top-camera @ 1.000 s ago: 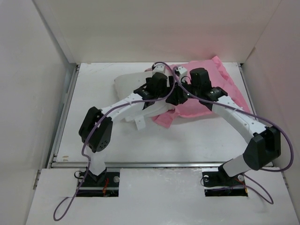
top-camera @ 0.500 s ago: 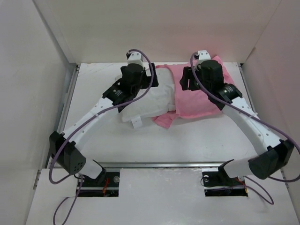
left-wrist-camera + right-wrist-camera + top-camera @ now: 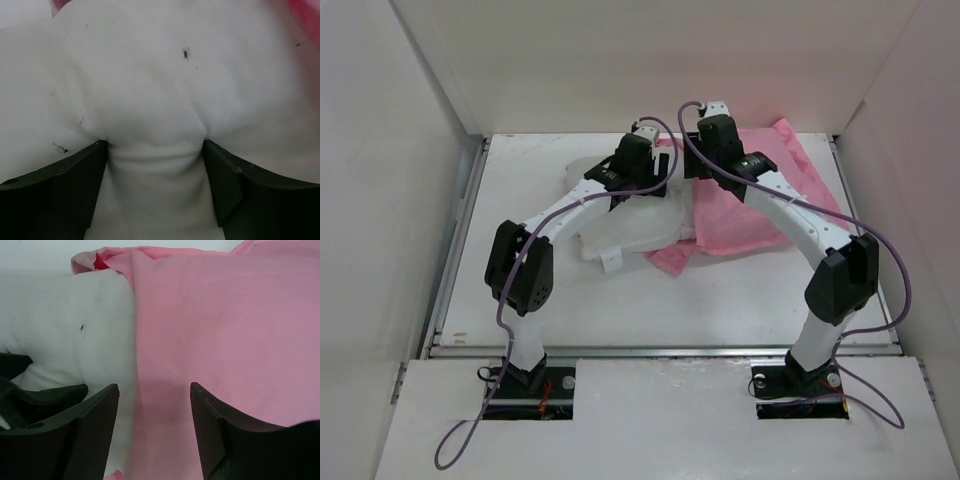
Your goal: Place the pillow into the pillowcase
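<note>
The white pillow [image 3: 625, 225] lies at mid-table, its right end tucked under the edge of the pink pillowcase [image 3: 760, 205]. My left gripper [image 3: 648, 170] presses down into the pillow's far part. In the left wrist view its jaws [image 3: 154, 145] pinch a bulging fold of pillow [image 3: 160, 75], and pink pillowcase [image 3: 307, 12] shows at the top right corner. My right gripper [image 3: 705, 168] hangs over the pillowcase's left edge. In the right wrist view it [image 3: 155, 387] stands open above the pink pillowcase [image 3: 225, 325], beside the pillow [image 3: 65, 320], holding nothing.
White enclosure walls [image 3: 390, 150] close in the table on the left, back and right. A metal rail [image 3: 660, 350] runs along the near edge. A small white tab [image 3: 613, 263] sticks out at the pillow's near side. Purple cables loop off both arms.
The left gripper moved right onto the pillow's far right part and narrowed on a fold. The right gripper slid left to the pillowcase's left edge. Both elbows swung inward.
</note>
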You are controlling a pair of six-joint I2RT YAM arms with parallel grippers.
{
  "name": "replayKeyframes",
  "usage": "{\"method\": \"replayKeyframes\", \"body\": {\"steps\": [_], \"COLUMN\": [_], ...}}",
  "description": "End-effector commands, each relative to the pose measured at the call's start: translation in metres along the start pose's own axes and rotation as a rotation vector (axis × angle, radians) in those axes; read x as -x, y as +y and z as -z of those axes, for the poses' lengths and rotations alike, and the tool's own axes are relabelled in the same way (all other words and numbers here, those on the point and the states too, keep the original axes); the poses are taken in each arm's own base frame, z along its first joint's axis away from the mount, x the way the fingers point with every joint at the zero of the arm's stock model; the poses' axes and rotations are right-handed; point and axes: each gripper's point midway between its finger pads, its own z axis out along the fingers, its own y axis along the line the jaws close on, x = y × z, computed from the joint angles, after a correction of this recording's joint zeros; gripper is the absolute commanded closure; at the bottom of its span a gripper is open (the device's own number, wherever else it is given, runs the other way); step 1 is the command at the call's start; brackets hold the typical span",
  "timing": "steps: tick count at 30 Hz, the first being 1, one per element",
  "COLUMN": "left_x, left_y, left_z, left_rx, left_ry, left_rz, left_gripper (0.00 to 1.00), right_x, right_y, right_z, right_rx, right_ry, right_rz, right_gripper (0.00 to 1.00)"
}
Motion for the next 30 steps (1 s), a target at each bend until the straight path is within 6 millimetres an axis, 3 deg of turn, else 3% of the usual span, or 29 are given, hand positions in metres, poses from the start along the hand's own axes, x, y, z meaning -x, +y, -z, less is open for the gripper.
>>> {"method": "replayKeyframes", "body": {"steps": [1, 3, 5, 6, 9, 11, 12, 13, 15, 17, 19, 20, 21, 22, 24, 25, 27, 28, 30], "left_x": [0.010, -0.003, -0.009, -0.012, -0.014, -0.008, -0.008, -0.009, 0.011, 0.034, 0.066, 0.083, 0.091, 0.114, 0.130, 0.149, 0.156, 0.169, 0.177], "left_y": [-0.023, -0.024, -0.031, -0.032, -0.042, -0.049, -0.056, -0.058, -0.077, -0.094, -0.104, -0.107, -0.109, -0.111, -0.112, -0.112, -0.108, -0.108, -0.100], "left_z": [0.006, 0.000, -0.005, -0.005, -0.005, -0.004, -0.003, -0.002, 0.007, 0.021, 0.045, 0.057, 0.066, 0.089, 0.114, 0.141, 0.159, 0.180, 0.191], "left_rx": [-0.112, -0.123, -0.164, -0.174, -0.209, -0.249, -0.288, -0.303, -0.372, -0.432, -0.476, -0.489, -0.497, -0.509, -0.527, -0.538, -0.532, -0.526, -0.490], "left_ry": [-0.005, 0.025, 0.036, 0.041, 0.036, 0.017, 0.019, 0.023, -0.026, -0.083, -0.168, -0.214, -0.242, -0.317, -0.381, -0.458, -0.515, -0.582, -0.623], "left_rz": [-0.031, -0.022, -0.011, -0.011, -0.008, -0.017, -0.018, -0.018, -0.027, -0.039, -0.045, -0.048, -0.049, -0.051, -0.054, -0.055, -0.050, -0.033, -0.015], "left_gripper": [0.29, 0.50, 0.64, 0.77, 1.00, 1.00, 1.00, 1.00, 1.00, 1.00, 1.00, 1.00, 1.00, 1.00, 1.00, 1.00, 1.00, 1.00, 1.00], "right_x": [0.014, 0.012, 0.005, 0.006, 0.007, 0.020, 0.024, 0.036, 0.050, 0.071, 0.070, 0.089, 0.086, 0.089, 0.096, 0.101, 0.104, 0.096, 0.095], "right_y": [-0.003, -0.003, -0.004, -0.006, 0.000, 0.008, 0.008, 0.023, 0.043, 0.084, 0.108, 0.126, 0.133, 0.139, 0.153, 0.156, 0.165, 0.176, 0.182], "right_z": [-0.005, -0.010, -0.018, -0.016, -0.017, -0.008, -0.006, 0.003, 0.013, 0.032, 0.034, 0.051, 0.044, 0.048, 0.061, 0.066, 0.074, 0.083, 0.093], "right_rx": [-0.057, -0.070, -0.083, -0.094, -0.087, -0.067, -0.065, -0.006, 0.084, 0.270, 0.365, 0.447, 0.471, 0.504, 0.598, 0.622, 0.683, 0.748, 0.812], "right_ry": [-0.040, -0.034, -0.017, -0.017, -0.014, -0.046, -0.054, -0.083, -0.109, -0.139, -0.109, -0.146, -0.130, -0.131, -0.140, -0.154, -0.164, -0.145, -0.139], "right_rz": [-0.010, -0.016, -0.009, -0.008, -0.012, -0.019, -0.011, -0.007, 0.027, 0.051, 0.094, 0.094, 0.112, 0.114, 0.120, 0.120, 0.125, 0.148, 0.168], "right_gripper": [0.37, 0.37, 0.43, 0.50, 0.81, 1.00, 1.00, 1.00, 1.00, 1.00, 1.00, 1.00, 1.00, 1.00, 1.00, 1.00, 1.00, 1.00, 1.00]}}
